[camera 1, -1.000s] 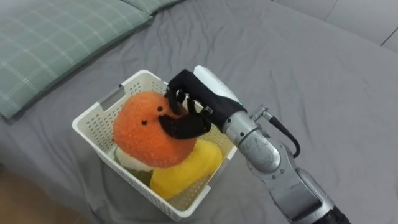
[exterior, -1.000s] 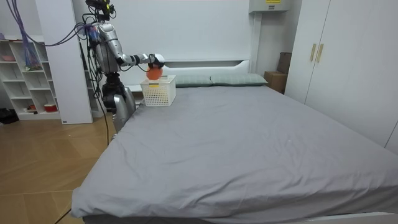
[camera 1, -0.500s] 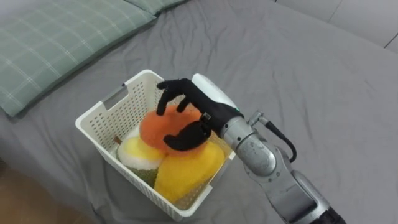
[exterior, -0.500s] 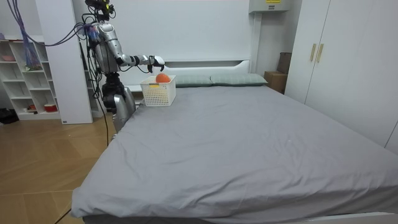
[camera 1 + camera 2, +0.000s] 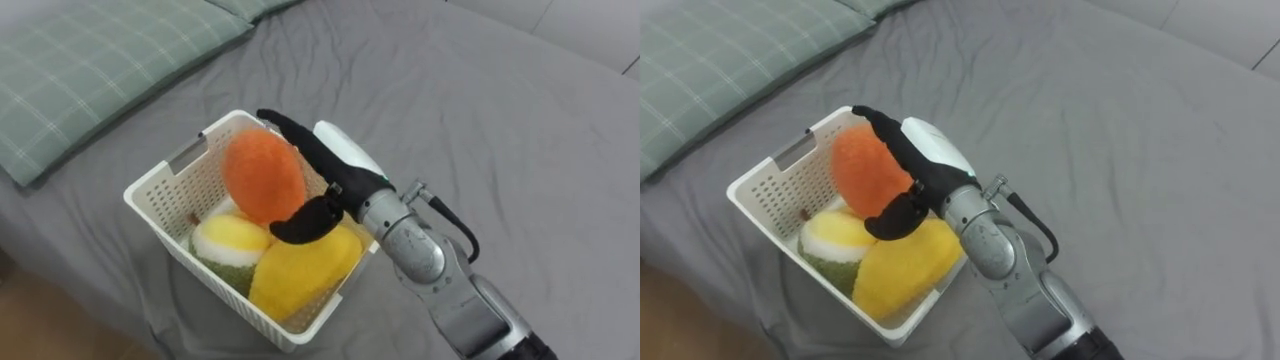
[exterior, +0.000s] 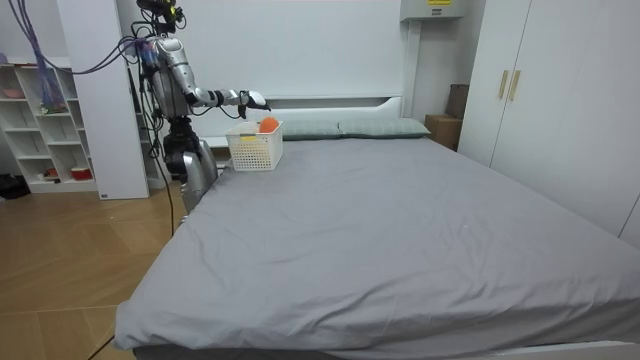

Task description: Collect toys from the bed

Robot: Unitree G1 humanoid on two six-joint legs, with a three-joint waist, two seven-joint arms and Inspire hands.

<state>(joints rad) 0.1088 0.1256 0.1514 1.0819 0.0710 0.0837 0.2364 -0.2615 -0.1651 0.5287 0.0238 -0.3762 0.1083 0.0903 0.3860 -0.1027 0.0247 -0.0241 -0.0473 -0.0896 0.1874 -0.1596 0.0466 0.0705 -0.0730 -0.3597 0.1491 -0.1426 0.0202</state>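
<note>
Centre of the head camera's frame: a white slatted basket [image 5: 165,190] sits on the bed, holding three plush toys.
Surface: a creased grey bed sheet [image 5: 520,130] covers the whole mattress; a green checked pillow [image 5: 90,60] lies at the upper left.
Task's things: the orange toy [image 5: 262,177] stands on end in the basket, rising above the rim. A yellow toy [image 5: 300,268] fills the lower right corner, and a yellow, white and green toy [image 5: 228,243] lies at its left.
Right robot hand [image 5: 335,170]: wide, with fingers stretched straight along the far side of the orange toy and the thumb apart near the toy's lower edge; nothing is clasped.
Room: the robot stands at the room view's left, by the bed's head end, with one arm held out over the basket. White shelves [image 6: 40,120] stand at the far left, a white wardrobe [image 6: 540,90] at the right, and a wooden floor [image 6: 70,260] at the lower left.
Headboard [image 6: 330,103]: white, against a white wall.
Writing: a yellow patch [image 6: 436,2] at the top edge, too small to read.
</note>
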